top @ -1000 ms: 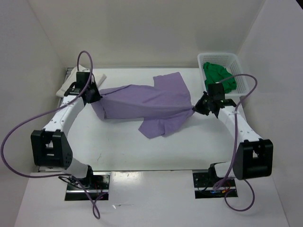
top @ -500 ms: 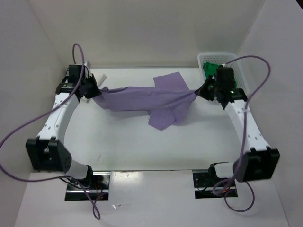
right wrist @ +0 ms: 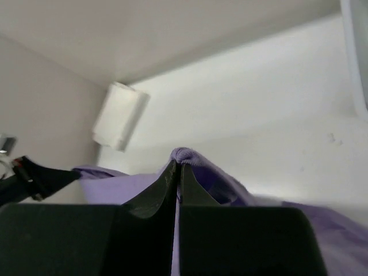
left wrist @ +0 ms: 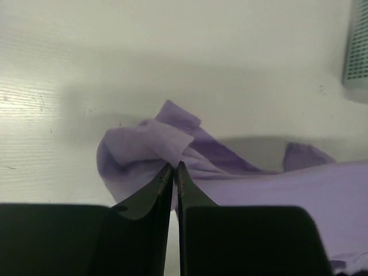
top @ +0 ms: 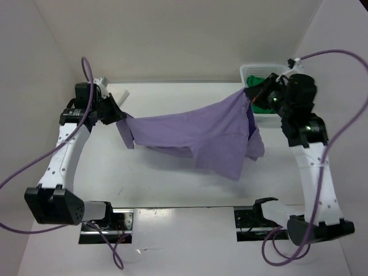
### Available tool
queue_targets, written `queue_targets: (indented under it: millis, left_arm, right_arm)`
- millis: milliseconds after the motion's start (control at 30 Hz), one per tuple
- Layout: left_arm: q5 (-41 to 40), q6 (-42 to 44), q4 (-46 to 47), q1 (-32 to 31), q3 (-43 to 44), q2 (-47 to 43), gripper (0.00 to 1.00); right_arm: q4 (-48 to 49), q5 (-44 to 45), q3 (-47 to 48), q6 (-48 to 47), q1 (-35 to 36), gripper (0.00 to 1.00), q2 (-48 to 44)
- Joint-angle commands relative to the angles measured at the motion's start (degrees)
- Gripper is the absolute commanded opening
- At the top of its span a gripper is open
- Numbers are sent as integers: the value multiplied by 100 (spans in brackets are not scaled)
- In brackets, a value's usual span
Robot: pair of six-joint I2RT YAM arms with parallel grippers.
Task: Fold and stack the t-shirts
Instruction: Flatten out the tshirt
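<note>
The pale purple t-shirt hangs stretched between both grippers above the table, its lower part drooping toward the front. My left gripper is shut on a bunched corner of the purple t-shirt. On the other side, my right gripper is raised high and shut on a fold of the same purple t-shirt. A green t-shirt lies in the basket, partly hidden by the right arm. At the back left a folded white t-shirt lies on the table.
The white lattice basket stands at the back right corner, close behind the right gripper. White walls enclose the table on the left, back and right. Purple cables loop out from both arms.
Both arms have risen and lifted the purple t-shirt off the table. The right gripper went up and back toward the basket, and the cloth now hangs spread between the grippers.
</note>
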Motion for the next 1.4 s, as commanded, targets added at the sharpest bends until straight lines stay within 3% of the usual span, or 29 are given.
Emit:
queue_targets:
  millis: [0, 133, 200, 300, 433, 533, 600, 633, 767, 867, 900, 933, 1033, 1100, 1167, 1267, 1367]
  left_arm:
    - [453, -13, 752, 201, -497, 739, 13]
    - [516, -224, 1569, 333, -745, 1951, 21]
    - [516, -224, 1623, 394, -280, 2655, 25]
    - [183, -356, 1677, 465, 526, 3227, 36]
    - [-169, -357, 1537, 526, 847, 3125, 46]
    - [-976, -93, 1536, 343, -1, 2476, 62]
    - [-1706, 109, 1589, 228, -592, 2044, 91]
    - [-1960, 162, 1589, 80, -874, 1607, 100]
    - [-3102, 303, 941, -501, -1929, 611, 100]
    - [-3525, 225, 449, -1160, -1931, 179, 69]
    - [-3640, 224, 246, -1544, -1853, 179, 53]
    - [-3755, 146, 183, -1739, -1852, 179, 47]
    - [-4062, 66, -62, -2380, -1756, 362, 36]
    - [-4352, -48, -160, -2567, -1703, 644, 35]
    - [-4414, -48, -247, -2567, -1633, 976, 41]
    - [-4529, -119, -405, -2567, -1492, 1590, 48]
    - [-4714, -391, -609, -2567, -1333, 2041, 52]
  right_arm:
    - [761, 7, -1267, 57, -324, 0, 871]
    - [1396, -169, -1868, 58, -667, 0, 2056]
    - [1556, -247, -1868, 58, -747, 0, 2716]
    - [1688, -248, -1368, 58, -817, 0, 3356]
    - [1506, -310, -289, 180, -817, 0, 4166]
    - [1398, -178, -5, 181, -817, 0, 4405]
    - [1345, -126, -4, 181, -817, 1, 4405]
    - [1345, -125, -4, 181, -817, 3, 4405]
    - [1415, -283, -214, 364, -748, 27, 4248]
    - [1477, -397, -487, 426, -590, 43, 3914]
    - [1547, -450, -662, 479, -519, 46, 3696]
    - [1548, -450, -759, 479, -518, 53, 3589]
    - [1548, -450, -1120, 532, -405, 57, 3133]
    - [1495, -450, -1436, 532, -352, 62, 2877]
    - [1495, -450, -1838, 532, -299, 64, 2429]
    - [1556, -450, -2375, 602, -246, 57, 1902]
    - [1609, -503, -2798, 655, -193, 57, 1567]
